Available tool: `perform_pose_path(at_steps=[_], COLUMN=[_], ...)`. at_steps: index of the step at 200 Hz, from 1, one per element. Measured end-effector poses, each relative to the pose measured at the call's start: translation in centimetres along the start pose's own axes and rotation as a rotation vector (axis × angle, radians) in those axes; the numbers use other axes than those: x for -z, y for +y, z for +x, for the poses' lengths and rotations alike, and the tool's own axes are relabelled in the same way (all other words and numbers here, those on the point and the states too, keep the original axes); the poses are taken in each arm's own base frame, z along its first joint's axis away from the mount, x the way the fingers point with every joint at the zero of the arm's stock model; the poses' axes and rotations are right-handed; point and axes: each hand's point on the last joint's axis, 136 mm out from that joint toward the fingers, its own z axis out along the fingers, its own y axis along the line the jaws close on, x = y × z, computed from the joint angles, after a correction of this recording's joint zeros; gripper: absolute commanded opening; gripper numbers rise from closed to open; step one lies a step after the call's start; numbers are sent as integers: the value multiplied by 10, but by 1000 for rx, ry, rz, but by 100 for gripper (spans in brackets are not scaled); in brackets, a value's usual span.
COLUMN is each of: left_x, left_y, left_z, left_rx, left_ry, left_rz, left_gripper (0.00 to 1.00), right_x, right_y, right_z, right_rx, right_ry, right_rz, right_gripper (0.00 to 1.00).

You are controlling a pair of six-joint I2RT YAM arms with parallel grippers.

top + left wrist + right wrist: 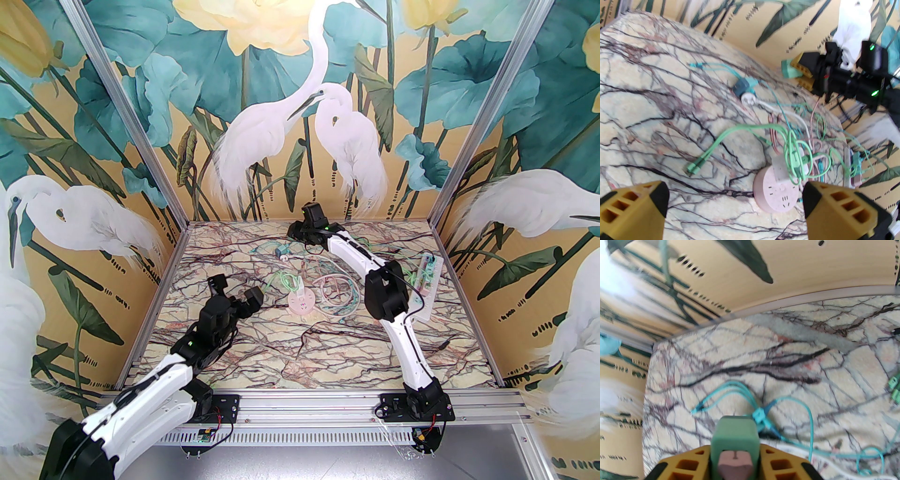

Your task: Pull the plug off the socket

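Marble-pattern table [328,356], cables tangled mid-surface. Right tool [734,460] clamped on green plug [734,434], held clear above far edge: judged already extracted. Left tool [736,196] apart, near pink socket [774,194], likely placed to steady it.

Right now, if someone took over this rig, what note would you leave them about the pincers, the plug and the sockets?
The left pincer is open and empty, hovering left of the pink round socket.
The right pincer is shut on the green plug, held in the air by the far edge of the table.
Done: that plug is free of every socket.
Left: likely just setting it down. A white adapter sits on the pink round socket.
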Motion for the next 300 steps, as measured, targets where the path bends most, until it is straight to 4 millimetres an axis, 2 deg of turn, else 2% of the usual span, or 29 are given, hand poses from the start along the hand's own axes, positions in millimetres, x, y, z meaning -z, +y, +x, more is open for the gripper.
perform_pose_path(at_steps=[37,74,118,143,169,181,187,212,271,300], left_x=[-2,-8,-11,-11,-13,-14,-14,-17,-20,-22], left_y=[3,9,11,11,13,14,14,16,18,18], left_z=[1,11,15,15,19,21,22,26,34,36], left_rx=[7,-1,-3,0,-4,-5,-7,-10,-13,-16], left_ry=[1,33,47,48,60,68,73,90,118,132], left_rz=[-17,-43,-56,-56,-65,-67,-69,-73,-84,-86], left_gripper=[99,99,99,100,99,99,99,99,99,100], right_x=[-24,-33,-33,-34,-34,-31,-29,-14,40,61], right_y=[-26,-51,-63,-68,-77,-79,-78,-67,-13,-8], right_z=[2,1,-4,0,13,19,21,26,20,27], right_rx=[-91,-170,-220,-227,-237,-243,-247,-244,-184,-150], right_ry=[-5,-1,-7,2,35,53,61,91,120,147], right_rz=[4,38,54,64,95,112,118,141,105,110], right_gripper=[35,35,58,60,64,72,75,76,77,78])
